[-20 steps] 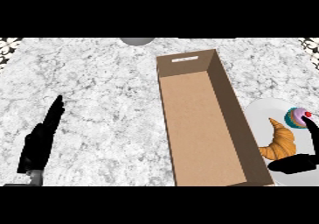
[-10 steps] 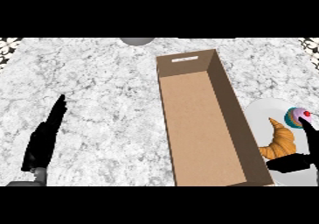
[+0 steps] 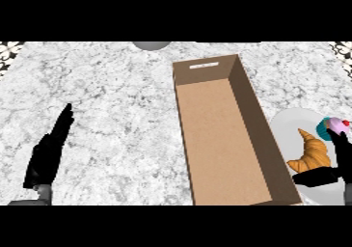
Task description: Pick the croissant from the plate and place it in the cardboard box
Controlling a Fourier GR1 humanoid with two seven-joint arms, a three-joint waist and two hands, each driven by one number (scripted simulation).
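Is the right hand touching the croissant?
Cannot tell. Head view: the right hand shows its thumb across the croissant, but any gap in height is hidden.

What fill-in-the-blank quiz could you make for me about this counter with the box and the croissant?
1. The croissant lies on a white ___.
2. The cardboard box beside it is ___ inside.
3. Next to the croissant sits a cupcake with ___ frosting.
4. The robot hand at the croissant is the robot's ___ one.
Missing words: plate, empty, pink, right.
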